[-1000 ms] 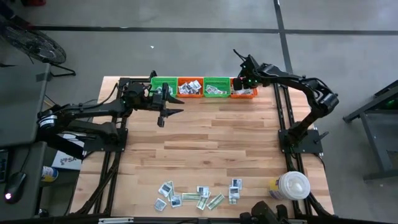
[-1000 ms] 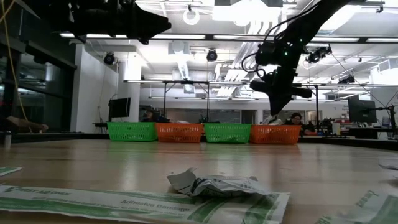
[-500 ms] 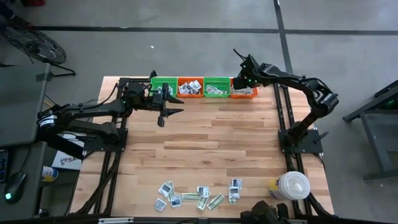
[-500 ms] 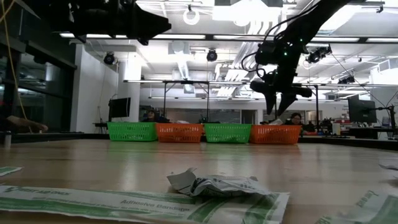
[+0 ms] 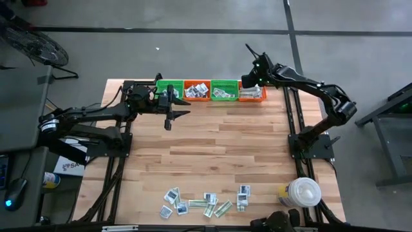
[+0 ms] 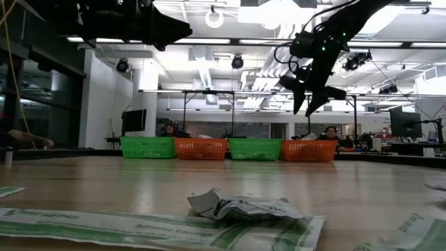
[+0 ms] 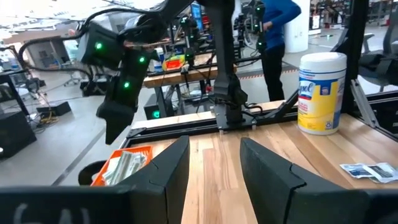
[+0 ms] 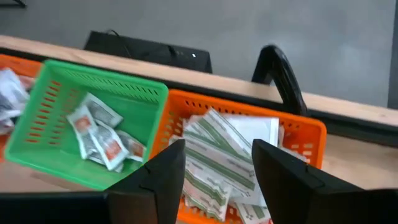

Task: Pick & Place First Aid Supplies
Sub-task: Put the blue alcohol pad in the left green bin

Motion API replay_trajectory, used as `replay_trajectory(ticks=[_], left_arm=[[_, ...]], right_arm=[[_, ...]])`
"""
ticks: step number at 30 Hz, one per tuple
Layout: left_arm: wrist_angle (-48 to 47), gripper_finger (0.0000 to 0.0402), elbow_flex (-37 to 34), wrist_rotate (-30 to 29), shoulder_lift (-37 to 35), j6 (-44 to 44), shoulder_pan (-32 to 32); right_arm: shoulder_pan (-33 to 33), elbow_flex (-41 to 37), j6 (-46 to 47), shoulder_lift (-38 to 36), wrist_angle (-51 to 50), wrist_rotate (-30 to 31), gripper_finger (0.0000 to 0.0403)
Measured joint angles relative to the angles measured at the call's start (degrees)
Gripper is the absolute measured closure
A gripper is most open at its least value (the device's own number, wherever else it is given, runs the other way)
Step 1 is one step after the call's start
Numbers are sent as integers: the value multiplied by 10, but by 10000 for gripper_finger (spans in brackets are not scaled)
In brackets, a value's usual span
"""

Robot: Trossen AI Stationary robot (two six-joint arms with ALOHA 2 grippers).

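The right gripper [image 5: 246,82] hangs above the far-right orange basket [image 5: 256,96], fingers apart and holding nothing; the low view shows both fingers splayed in the air over that basket [image 6: 307,150]. The right wrist view looks down between them onto green-striped strip packets [image 8: 217,155] piled in this orange basket [image 8: 298,130], with small white square packets [image 8: 99,134] in the neighbouring green basket [image 8: 43,112].

The left gripper [image 5: 171,116] hovers over bare wood just in front of the far-left green basket [image 5: 166,86], fingers apart, empty.

Four baskets sit in a row on the far edge of the surface [image 5: 206,142], alternating green and orange.

The remaining first aid supplies [image 5: 206,203], white squares and pale-green strips, lie scattered near the front edge of the surface, well apart from both grippers. A white lidded container [image 5: 302,192] stands at the front right corner.
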Motion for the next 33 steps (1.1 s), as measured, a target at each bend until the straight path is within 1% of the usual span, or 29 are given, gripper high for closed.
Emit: replay_trajectory(ticks=[5, 12, 15, 20, 25, 29, 33], left_arm=[[0, 261, 0, -11, 0, -2, 0], [-15, 261, 0, -46, 0, -15, 0], [-18, 261, 0, -58, 0, -17, 0], [-18, 261, 0, -76, 0, -32, 0], [-20, 261, 0, -71, 0, -34, 0], [-39, 261, 0, -71, 0, -49, 0], [-49, 261, 0, -66, 0, -89, 0]], right_arm=[[0, 0, -6, -18, 6, -3, 223], [0, 0, -17, -49, 53, -32, 224], [0, 0, -36, -65, 71, -52, 223], [0, 0, -93, -99, 74, -95, 224], [0, 0, -170, -142, 79, -156, 224], [0, 0, -213, -172, 79, -209, 224], [7, 0, -235, -195, 75, -255, 224]])
